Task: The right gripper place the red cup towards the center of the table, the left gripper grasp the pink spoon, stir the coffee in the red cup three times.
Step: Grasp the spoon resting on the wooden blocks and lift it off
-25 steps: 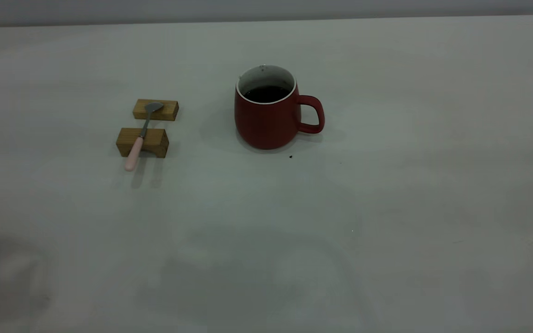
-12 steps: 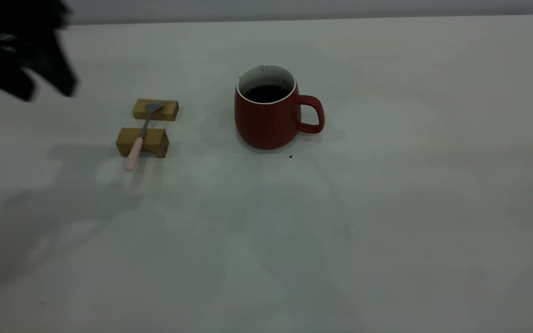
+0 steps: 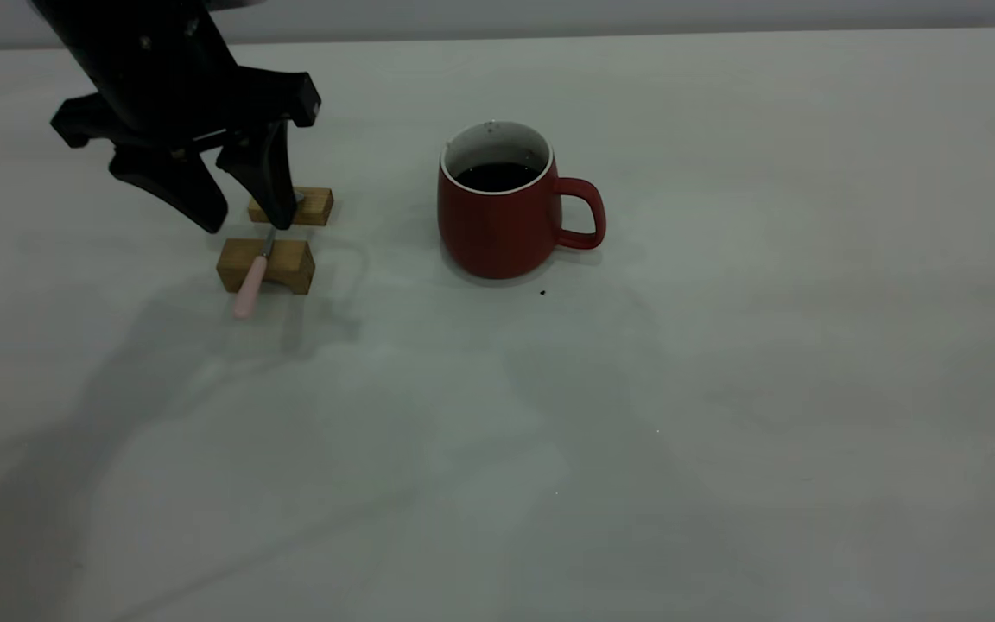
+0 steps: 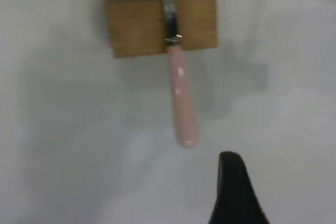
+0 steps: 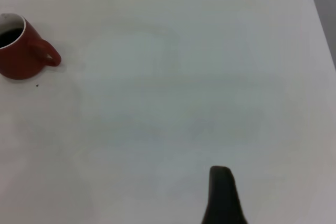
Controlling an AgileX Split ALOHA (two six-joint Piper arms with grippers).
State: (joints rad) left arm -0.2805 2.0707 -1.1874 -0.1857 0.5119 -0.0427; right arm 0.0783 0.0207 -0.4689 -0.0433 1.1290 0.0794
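The step in hand appears to be the spoon grasp. The cup (image 3: 502, 212) is standing upright near the middle of the table (image 3: 722, 389), handle pointing toward the right arm's side, with coffee (image 3: 497, 175) showing dark inside it, so the placing step looks done.

The left gripper (image 3: 243, 216) is hovering over the spoon (image 3: 256, 269) with its jaws released and spread. The spoon is lying across two wooden blocks (image 3: 266, 265): neck on the nearer block, bowl on the farther one, pink handle overhanging the nearer block above the table.

The next move calls for lowering the fingers to either side of the spoon between or beside the blocks, then closing on it without striking the wood.

Limits of view:
- In the exterior view one finger is covering the spoon bowl and part of the farther block.
- The left wrist view is showing only one fingertip (image 4: 236, 192) and cutting off the farther block.
- The right gripper (image 5: 223, 198) is sitting well apart from the cup; only one finger is showing, so its jaw state cannot be told.
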